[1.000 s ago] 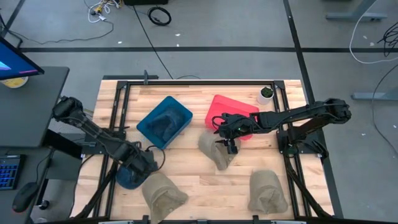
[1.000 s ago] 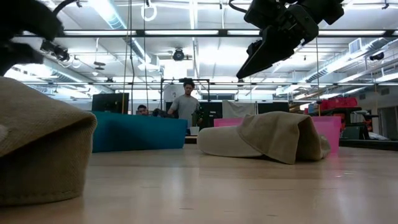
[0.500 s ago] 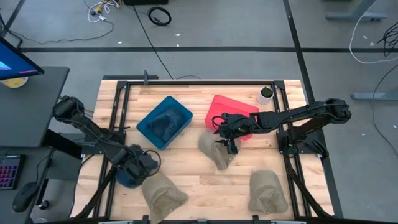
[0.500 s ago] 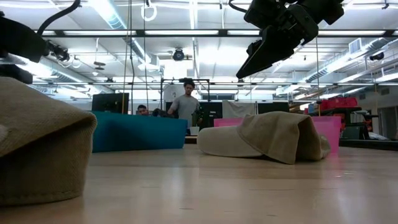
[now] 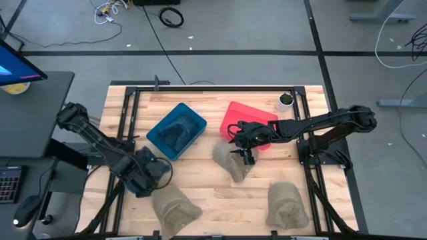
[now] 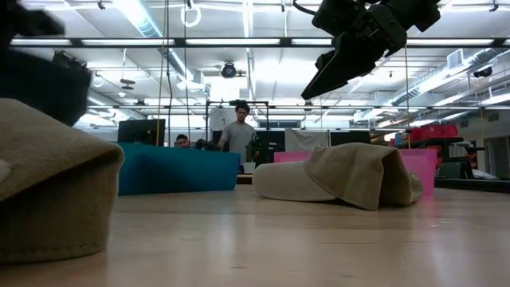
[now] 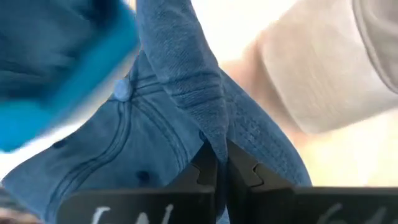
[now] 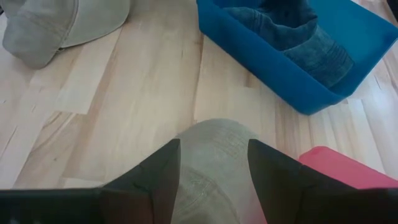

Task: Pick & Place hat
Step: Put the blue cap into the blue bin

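Observation:
A blue denim hat (image 5: 135,185) is held up over the table's left edge, and my left gripper (image 5: 145,172) is shut on it from above. The left wrist view shows the hat's crown (image 7: 143,143) with its top button. My right gripper (image 5: 245,157) hangs open just above a beige hat (image 5: 233,165) lying mid-table. Its fingers stand either side of that hat's crown (image 8: 211,155) without touching it. In the low view this gripper (image 6: 319,80) is well clear of the hat (image 6: 343,175). My left gripper pinches a raised fold of the blue hat's crown (image 7: 208,118) between its two fingers (image 7: 202,171), coming from above and pointing down. The rest of the hat spreads out below the fingers.
A blue bin (image 5: 177,130) holding another blue hat stands far left of centre, with a red bin (image 5: 247,119) to its right. Two more beige hats lie near the front edge, one at left (image 5: 175,207) and one at right (image 5: 287,207). A small pot (image 5: 285,100) stands at the far right.
My left gripper has closed on the blue hat and risen a little, and the hat has come up with it. In the low view the lifted blue hat now shows dark at the upper left.

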`<state>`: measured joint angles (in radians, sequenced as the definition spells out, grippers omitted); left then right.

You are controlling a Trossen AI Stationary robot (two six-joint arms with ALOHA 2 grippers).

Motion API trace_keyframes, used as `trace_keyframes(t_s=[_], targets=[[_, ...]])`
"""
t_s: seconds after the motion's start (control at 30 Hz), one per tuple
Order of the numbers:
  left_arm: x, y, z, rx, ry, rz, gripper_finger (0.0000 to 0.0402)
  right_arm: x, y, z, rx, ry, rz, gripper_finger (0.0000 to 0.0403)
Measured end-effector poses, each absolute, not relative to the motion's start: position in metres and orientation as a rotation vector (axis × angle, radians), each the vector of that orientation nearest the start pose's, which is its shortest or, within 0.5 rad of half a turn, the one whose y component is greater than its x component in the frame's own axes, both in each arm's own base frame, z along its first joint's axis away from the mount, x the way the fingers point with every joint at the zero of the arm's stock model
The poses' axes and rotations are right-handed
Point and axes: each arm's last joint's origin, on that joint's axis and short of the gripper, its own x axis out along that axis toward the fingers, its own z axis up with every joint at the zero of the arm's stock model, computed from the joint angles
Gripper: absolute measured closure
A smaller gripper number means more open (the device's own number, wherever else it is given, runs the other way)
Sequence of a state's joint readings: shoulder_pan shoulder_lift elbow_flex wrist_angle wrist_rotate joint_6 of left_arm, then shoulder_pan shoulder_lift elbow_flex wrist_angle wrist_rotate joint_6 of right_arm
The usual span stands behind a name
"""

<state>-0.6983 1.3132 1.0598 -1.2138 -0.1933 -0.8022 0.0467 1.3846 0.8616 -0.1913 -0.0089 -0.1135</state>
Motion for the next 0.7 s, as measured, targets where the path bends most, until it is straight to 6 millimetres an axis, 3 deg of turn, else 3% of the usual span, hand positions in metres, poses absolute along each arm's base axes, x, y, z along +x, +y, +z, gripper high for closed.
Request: trace_keyframes(t_s=[0.13,0.3,0.47,0.7], targets=[[0.172,-0.128,0.293,0.157,1.229,0.192,0.0396,0.286,0.014,0.229,-0.122,0.711,0.094,0.0211],[0.188,-0.109,0.311,0.346,1.08,0.298,0.0388,0.286,0.014,0.229,-0.122,0.709,0.094,0.0211],[0.21,-0.078,0.306,0.43,1.067,0.404,0.039,0.287,0.014,0.23,-0.122,0.695,0.093,0.0211],[0.235,-0.033,0.276,0.487,1.081,0.457,0.039,0.287,0.014,0.23,-0.122,0.695,0.093,0.0211]])
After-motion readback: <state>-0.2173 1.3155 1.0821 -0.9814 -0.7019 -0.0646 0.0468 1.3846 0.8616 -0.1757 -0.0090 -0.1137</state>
